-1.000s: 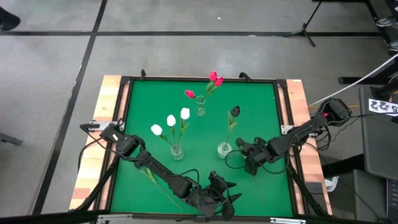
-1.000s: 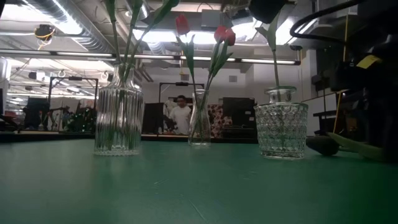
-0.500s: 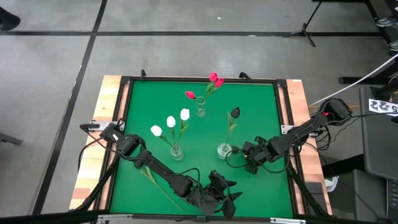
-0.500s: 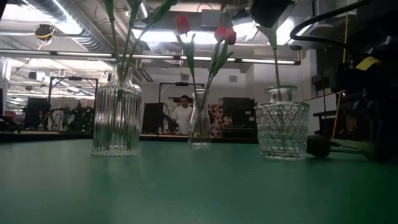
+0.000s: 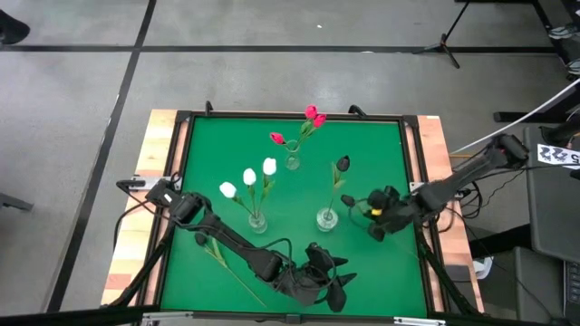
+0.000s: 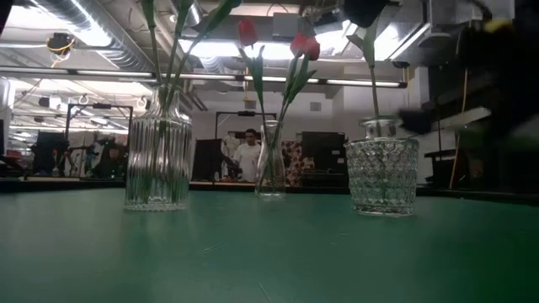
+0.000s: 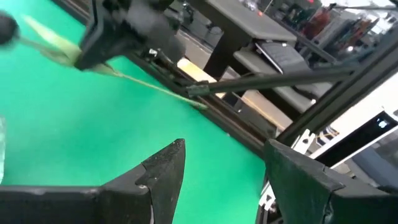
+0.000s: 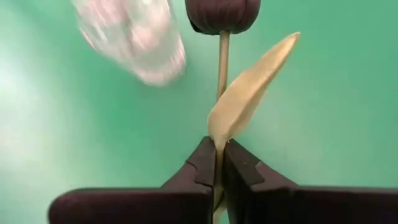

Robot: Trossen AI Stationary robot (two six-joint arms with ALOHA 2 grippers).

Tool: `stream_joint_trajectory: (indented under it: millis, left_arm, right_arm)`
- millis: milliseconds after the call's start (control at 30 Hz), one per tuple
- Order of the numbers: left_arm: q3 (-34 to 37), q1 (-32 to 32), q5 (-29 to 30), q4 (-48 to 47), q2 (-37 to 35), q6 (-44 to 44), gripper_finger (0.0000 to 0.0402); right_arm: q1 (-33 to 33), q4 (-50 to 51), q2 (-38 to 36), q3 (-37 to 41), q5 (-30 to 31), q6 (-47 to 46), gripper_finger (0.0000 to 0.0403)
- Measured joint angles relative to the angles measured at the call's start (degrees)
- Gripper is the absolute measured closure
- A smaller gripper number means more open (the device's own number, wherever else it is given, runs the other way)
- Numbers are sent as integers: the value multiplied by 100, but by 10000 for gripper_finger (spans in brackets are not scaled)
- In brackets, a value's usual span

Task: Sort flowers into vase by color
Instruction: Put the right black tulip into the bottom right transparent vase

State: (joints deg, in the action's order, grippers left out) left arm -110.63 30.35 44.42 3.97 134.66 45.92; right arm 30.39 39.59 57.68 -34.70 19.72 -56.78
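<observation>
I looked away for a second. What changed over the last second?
The right pincer shut on the dark tulip's stem and lifted it off the mat; it is now a raised blur at the right of the low view. The arm drew back toward the right edge. The left pincer stayed open near the front; the three vases and their flowers kept their places.

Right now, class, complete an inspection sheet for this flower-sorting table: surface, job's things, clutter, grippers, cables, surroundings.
Surface: green felt table mat, wooden border.
Job's things: three white tulips in ribbed glass vase; three red-pink tulips in slim glass vase; one near-black tulip in faceted glass vase; a loose green stem lies near the left arm.
Clutter: nothing seen.
Grippers: right gripper shut on dark tulip stem; left gripper open, empty.
Cables: black cable at the left edge.
Surroundings: person beyond the table.
</observation>
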Motion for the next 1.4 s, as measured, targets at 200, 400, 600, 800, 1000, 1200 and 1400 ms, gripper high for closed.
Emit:
stream_joint_trajectory:
  millis: [200, 400, 600, 800, 1000, 1200, 1400]
  left_arm:
    - [0, -158, -339, 364, -25, -73, 188]
    - [0, -301, -524, 917, -25, -461, 188]
    - [0, -398, -531, 1578, -25, -992, 188]
    - [3, -467, -531, 1811, -77, -1219, 188]
    - [7, -571, -493, 1917, -310, -1668, 188]
    - [7, -839, -748, 1940, -381, -1747, 188]
    - [7, -1049, -1010, 1914, -381, -1611, 188]
  right_arm:
    - [2, -643, -1207, -5, 755, 378, 398]
    - [2, -1717, -1989, -9, 1129, 1310, 396]
    - [69, -3229, -2152, -13, 1074, 2513, 396]
    - [722, -4313, -2105, -15, 1244, 3510, 398]
    - [1609, -4667, -2067, -17, 1897, 4048, 395]
    - [2096, -5417, -1759, -17, 2488, 4621, 395]
    - [2098, -6313, -1352, -17, 2229, 5230, 394]
